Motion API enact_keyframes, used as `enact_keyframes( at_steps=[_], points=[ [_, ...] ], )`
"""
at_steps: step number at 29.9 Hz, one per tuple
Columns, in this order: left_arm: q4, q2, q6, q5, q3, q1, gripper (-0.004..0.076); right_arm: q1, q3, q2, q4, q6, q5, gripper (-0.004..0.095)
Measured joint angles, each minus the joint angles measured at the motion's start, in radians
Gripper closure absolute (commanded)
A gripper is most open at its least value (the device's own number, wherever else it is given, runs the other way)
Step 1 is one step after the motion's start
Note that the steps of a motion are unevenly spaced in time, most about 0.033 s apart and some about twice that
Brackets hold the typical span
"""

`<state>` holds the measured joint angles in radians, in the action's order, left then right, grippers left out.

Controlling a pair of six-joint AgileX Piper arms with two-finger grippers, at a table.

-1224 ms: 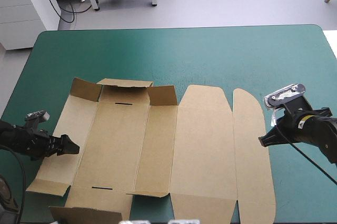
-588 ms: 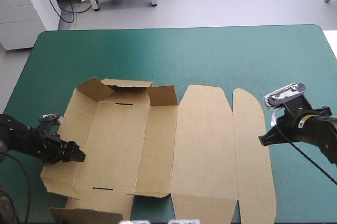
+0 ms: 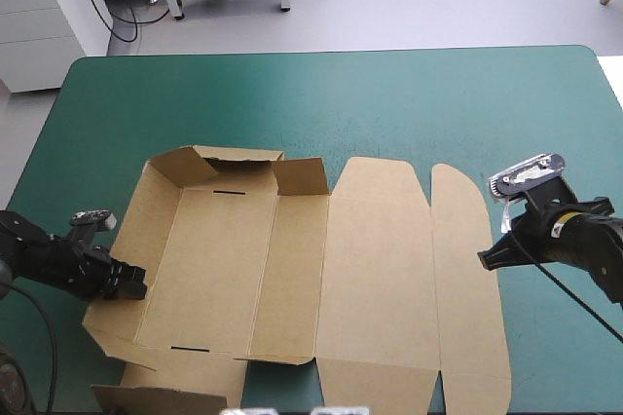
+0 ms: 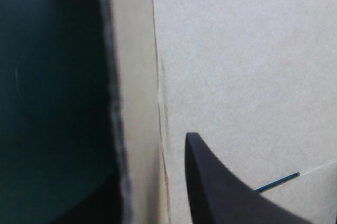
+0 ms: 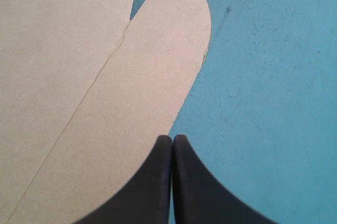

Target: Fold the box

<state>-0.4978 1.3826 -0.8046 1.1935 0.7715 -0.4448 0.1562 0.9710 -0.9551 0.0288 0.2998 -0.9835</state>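
The high view looks forward and down from behind, taking in the whole teal-green table (image 3: 321, 94) and the box (image 3: 370, 269). The left wrist view sits tight against the box's left side, at that picture's lower left. The right wrist view looks down closely on the box's right end, at middle right.

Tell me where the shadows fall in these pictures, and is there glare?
Left wrist view: the teal-green cover beside the box lies in deep shadow, nearly black. Right wrist view: even light, no glare, no marked shadow by the shut right pincer. High view: soft light, just a thin shadow at the raised far wall.
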Motion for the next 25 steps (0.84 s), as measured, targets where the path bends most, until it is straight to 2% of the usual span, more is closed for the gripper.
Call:
enact_keyframes(
  at_steps=[2,25],
  points=[
    [0.002,0.000,0.000,0.000,0.004,0.000,0.0731,0.000,0.000,0.000,0.000,0.000,0.000,0.0929],
    [0.025,0.000,0.030,-0.002,0.008,0.000,0.0731,0.000,0.000,0.000,0.000,0.000,0.000,0.0929]
  ],
)
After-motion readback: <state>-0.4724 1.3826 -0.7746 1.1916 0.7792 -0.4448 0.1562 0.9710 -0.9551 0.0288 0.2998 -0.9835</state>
